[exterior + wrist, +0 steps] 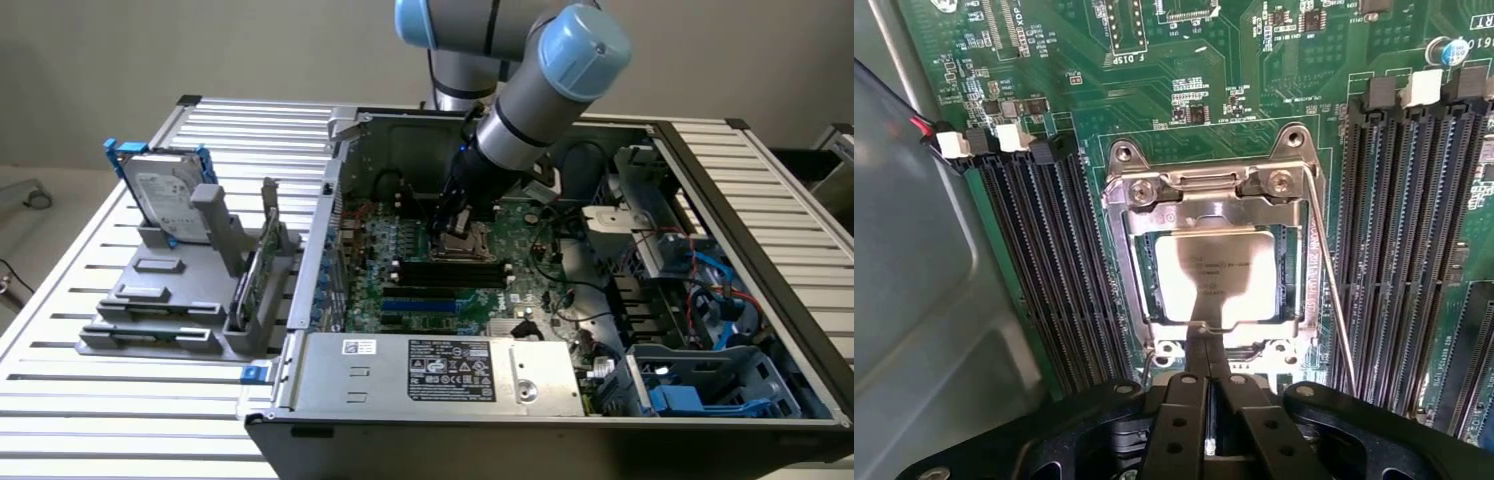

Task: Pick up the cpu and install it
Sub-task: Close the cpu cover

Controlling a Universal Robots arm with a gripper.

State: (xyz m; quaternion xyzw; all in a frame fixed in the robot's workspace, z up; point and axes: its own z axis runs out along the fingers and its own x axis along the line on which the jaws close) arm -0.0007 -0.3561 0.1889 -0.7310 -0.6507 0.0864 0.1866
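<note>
Silver square cpu (1216, 275) flat inside socket frame (1204, 186)

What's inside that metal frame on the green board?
A silver chip lies in the frame. The shut gripper covers one edge; whatever lies under the chip is hidden.

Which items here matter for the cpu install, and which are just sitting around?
Part of the job:
- cpu, sitting inside the socket frame
- gripper, shut, tips at the cpu's edge

Lying about:
- hard drive on the grey rack
- power supply
- memory slots
</note>
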